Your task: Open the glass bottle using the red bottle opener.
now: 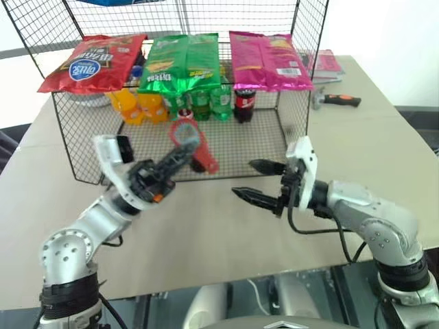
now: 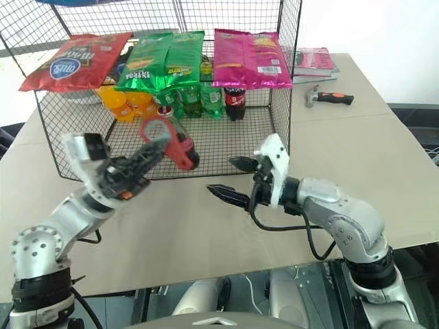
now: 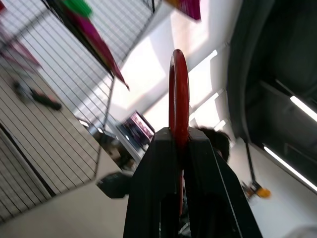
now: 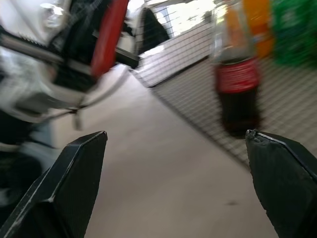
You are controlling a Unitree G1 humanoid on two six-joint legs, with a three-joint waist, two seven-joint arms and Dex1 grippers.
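While left gripper [image 1: 180, 156] clamps red bottle opener [image 1: 192, 144] mid-frame — right gripper [image 1: 259, 181] gapes wide, empty — glass bottle [image 4: 237, 84] behind.

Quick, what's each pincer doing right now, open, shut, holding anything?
Left pincer: shut on the flat red bottle opener with its rounded head.
Right pincer: open wide, holding nothing.

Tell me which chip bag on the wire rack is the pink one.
The pink bag is on the rack's right end, beside the green bag; the red bag is at the left end.
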